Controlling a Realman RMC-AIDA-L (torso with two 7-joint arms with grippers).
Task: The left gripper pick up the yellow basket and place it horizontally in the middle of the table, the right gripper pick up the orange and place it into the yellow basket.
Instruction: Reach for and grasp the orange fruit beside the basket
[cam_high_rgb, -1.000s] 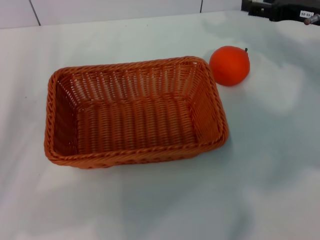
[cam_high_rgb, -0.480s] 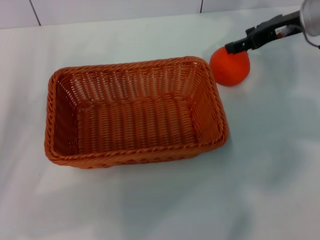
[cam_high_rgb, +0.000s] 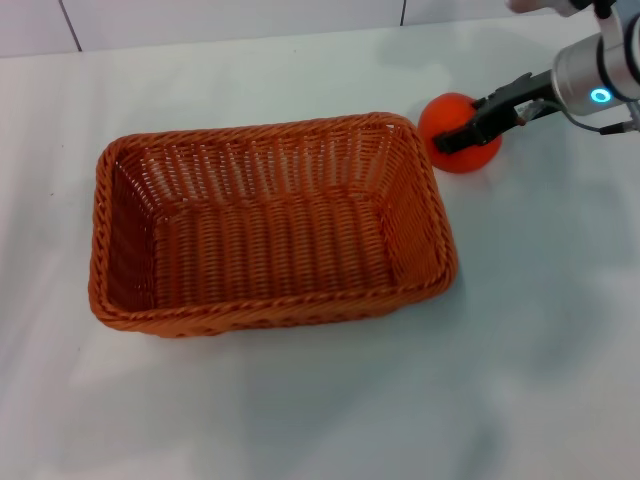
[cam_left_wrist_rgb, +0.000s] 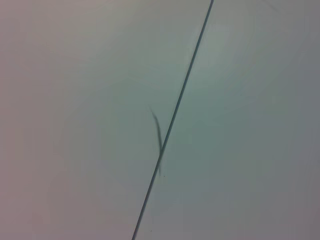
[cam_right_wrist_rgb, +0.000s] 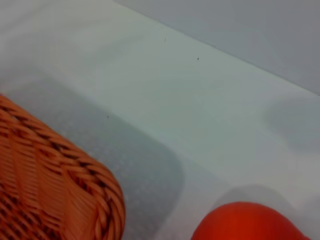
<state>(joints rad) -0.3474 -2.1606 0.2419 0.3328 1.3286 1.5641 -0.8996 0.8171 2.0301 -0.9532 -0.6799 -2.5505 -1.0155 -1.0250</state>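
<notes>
Reaching over the orange (cam_high_rgb: 457, 133), just right of the orange basket (cam_high_rgb: 270, 225), the right gripper (cam_high_rgb: 468, 128) has fingers I cannot tell apart. Round, smooth fruit probably slips; grip across its middle.

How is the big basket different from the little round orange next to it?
The orange basket is a big rectangle; the orange is a small ball, far smaller. The basket is woven and hollow with nothing inside; the orange looks smooth and solid. The basket sits alone in the middle of the table; the orange has the right gripper over it, reaching in from the right. Both are orange-coloured and rest on the table.
</notes>
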